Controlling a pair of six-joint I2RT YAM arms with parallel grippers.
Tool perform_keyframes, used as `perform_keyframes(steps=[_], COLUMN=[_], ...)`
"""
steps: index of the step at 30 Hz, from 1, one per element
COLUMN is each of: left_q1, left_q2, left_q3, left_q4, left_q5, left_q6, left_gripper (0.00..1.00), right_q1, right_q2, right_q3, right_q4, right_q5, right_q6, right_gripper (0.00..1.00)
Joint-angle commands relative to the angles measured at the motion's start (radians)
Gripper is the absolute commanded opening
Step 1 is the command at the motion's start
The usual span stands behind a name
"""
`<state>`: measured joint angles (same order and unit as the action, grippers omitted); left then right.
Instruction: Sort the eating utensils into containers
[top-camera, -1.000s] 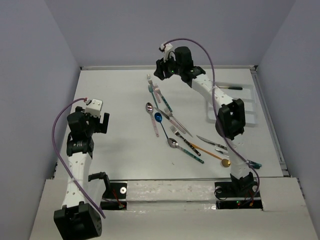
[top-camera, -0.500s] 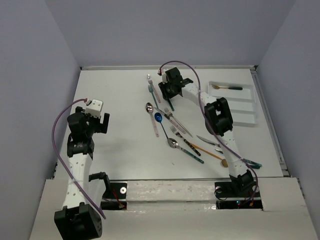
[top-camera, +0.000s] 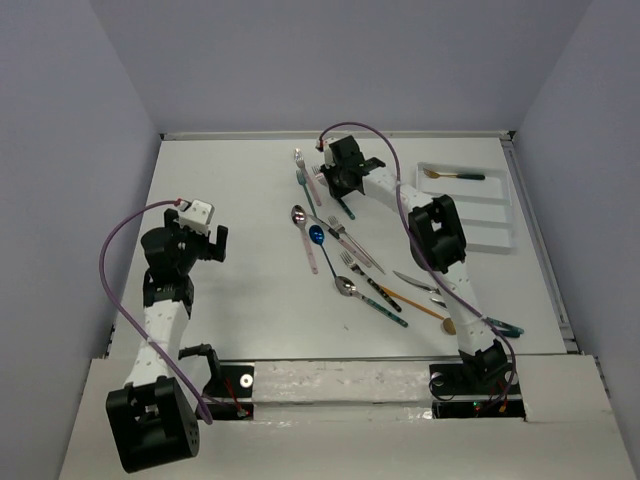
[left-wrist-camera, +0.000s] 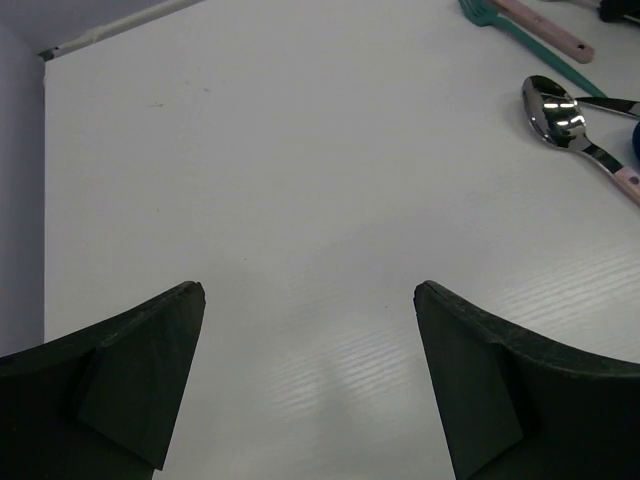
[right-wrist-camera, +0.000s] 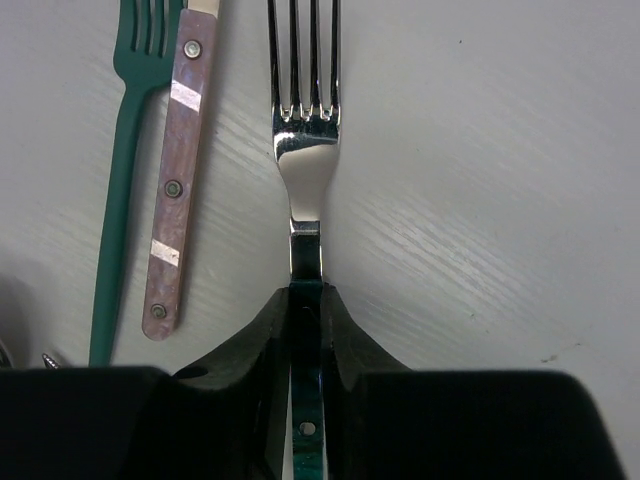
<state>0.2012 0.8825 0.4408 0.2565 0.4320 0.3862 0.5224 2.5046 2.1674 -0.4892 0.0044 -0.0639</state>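
Note:
My right gripper (top-camera: 336, 182) (right-wrist-camera: 307, 300) is shut on the teal handle of a silver-headed fork (right-wrist-camera: 305, 135) that lies flat on the table at the far middle. Just left of it lie an all-teal fork (right-wrist-camera: 118, 200) and a pink-handled utensil (right-wrist-camera: 174, 170). More eating utensils (top-camera: 345, 262) are scattered across the table's middle, among them a pink-handled spoon (top-camera: 303, 230) (left-wrist-camera: 565, 118) and a blue spoon (top-camera: 317, 236). The white tray (top-camera: 497, 240) at the far right holds a gold-headed utensil (top-camera: 455, 176) in its far compartment. My left gripper (top-camera: 207, 238) (left-wrist-camera: 310, 292) is open over bare table at the left.
A gold spoon (top-camera: 452, 325) and a knife (top-camera: 420, 284) lie near the right arm's base. Grey walls close in the table on three sides. A raised rail (top-camera: 540, 240) runs along the right edge beside the tray.
The right arm came down from above the far table onto the teal-handled fork, and its jaws closed on the handle. The left arm's wrist shifted slightly right.

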Motion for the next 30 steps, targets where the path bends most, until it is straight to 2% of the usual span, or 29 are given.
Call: perform_keyframes(steps=[1,6,10,13,14,17,19,21,24,30], left_q1=[-0.008,-0.008,-0.008,-0.008,-0.008,-0.008,-0.008,-0.006,-0.006,-0.002], left_q2=[0.000,-0.103,-0.155,-0.111,-0.090,-0.083,-0.108,-0.090,-0.074,-0.059], left_q3=[-0.074,-0.180,-0.247,-0.266,-0.277,-0.301,-0.315,-0.326,-0.317,-0.317], left_q4=[0.246,0.335,0.363,0.398,0.417,0.474,0.516,0.540,0.535,0.541], left_q5=[0.162,0.194,0.240,0.234,0.226,0.215,0.199,0.214,0.229,0.223], left_q6=[-0.043,-0.029,-0.007,-0.007,-0.006,-0.023,-0.046,-0.052,-0.059,-0.055], left_gripper=[0.99,0.99,0.99,0.99,0.99,0.99,0.99,0.99,0.99,0.99], right_q1=[-0.002,-0.012,-0.035,-0.056,-0.067,-0.126,-0.179,-0.266,-0.364,-0.453], right_q2=[-0.030,-0.101,-0.206,-0.301,-0.320,-0.440,-0.487,-0.521,-0.536,-0.570], right_q3=[-0.026,-0.001,0.019,0.029,0.025,-0.150,-0.280,-0.342,-0.440,-0.644], right_q4=[-0.063,-0.066,-0.065,-0.061,-0.054,0.093,0.205,0.309,0.372,0.619], right_q5=[0.040,0.016,-0.084,-0.028,0.000,0.111,0.082,0.057,0.013,0.003], right_q6=[0.024,0.003,-0.072,-0.190,-0.305,-0.538,-0.638,-0.749,-0.909,-1.172], right_gripper=[0.00,0.00,0.00,0.00,0.00,0.00,0.00,0.00,0.00,0.00])
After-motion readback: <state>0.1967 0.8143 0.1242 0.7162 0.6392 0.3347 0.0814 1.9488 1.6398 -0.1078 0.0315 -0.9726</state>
